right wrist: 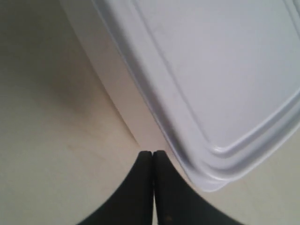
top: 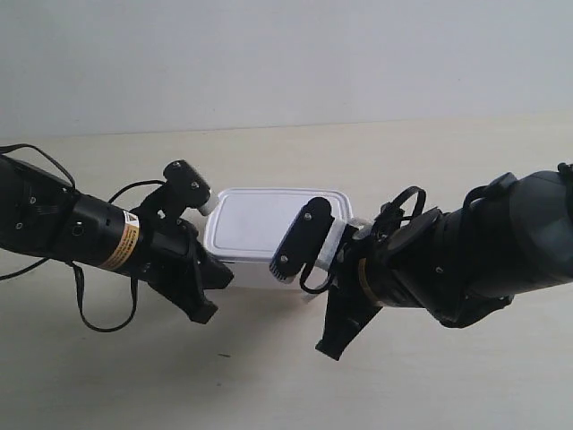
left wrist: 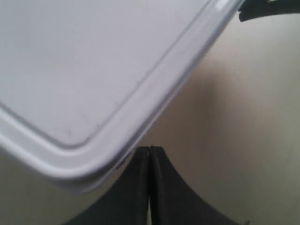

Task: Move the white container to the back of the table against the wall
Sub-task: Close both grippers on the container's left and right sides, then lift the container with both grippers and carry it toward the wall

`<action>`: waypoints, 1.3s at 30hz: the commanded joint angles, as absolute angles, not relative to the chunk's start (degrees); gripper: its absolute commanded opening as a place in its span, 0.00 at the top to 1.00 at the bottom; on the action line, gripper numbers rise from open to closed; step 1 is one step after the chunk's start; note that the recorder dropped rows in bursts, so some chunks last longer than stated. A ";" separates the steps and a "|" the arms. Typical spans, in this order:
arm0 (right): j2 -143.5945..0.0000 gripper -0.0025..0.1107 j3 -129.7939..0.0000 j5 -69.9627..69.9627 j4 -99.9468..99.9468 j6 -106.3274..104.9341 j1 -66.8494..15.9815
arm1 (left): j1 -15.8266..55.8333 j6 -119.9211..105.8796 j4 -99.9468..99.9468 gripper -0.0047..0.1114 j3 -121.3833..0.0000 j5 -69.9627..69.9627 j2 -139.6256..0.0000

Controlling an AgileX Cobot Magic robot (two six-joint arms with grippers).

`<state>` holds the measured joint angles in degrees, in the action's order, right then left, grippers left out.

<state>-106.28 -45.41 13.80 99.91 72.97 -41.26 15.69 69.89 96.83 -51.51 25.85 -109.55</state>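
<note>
The white container (top: pixel 260 219) stands lid up on the table (top: pixel 269 385), some way in front of the wall (top: pixel 286 54). The arm at the exterior view's left has its gripper (top: pixel 208 300) low by the box's near left corner. The other arm's gripper (top: pixel 333 340) is low by the near right corner. In the left wrist view my gripper (left wrist: pixel 150 149) is shut and empty, its tips just under a rounded corner of the container's lid (left wrist: pixel 93 70). My right gripper (right wrist: pixel 153 153) is shut and empty too, beside the container (right wrist: pixel 211 79). Whether either touches the box is unclear.
A strip of bare table (top: pixel 376 152) lies between the box and the wall. Black cables (top: pixel 89 313) loop from the arm at the exterior view's left. A dark part of the other arm (left wrist: pixel 267 9) shows at the edge of the left wrist view.
</note>
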 commanded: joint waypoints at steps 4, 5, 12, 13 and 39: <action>-106.79 0.98 -47.27 14.51 99.95 68.41 -41.32 | 16.07 56.25 95.55 0.96 -51.96 25.43 -109.59; -106.90 0.98 -47.86 14.28 99.95 68.12 -41.32 | 16.07 55.06 94.76 0.96 -51.96 25.00 -109.59; -109.53 0.98 -50.99 17.71 99.95 66.85 -41.32 | 19.42 44.19 87.21 0.96 -51.96 12.43 -109.99; -109.99 0.98 -51.45 18.31 99.95 66.85 -41.32 | 20.35 42.30 86.93 0.96 -52.10 11.19 -110.23; -118.46 0.98 -59.95 24.27 99.95 52.87 -41.32 | 25.28 40.56 90.00 0.96 -64.72 -4.35 -119.31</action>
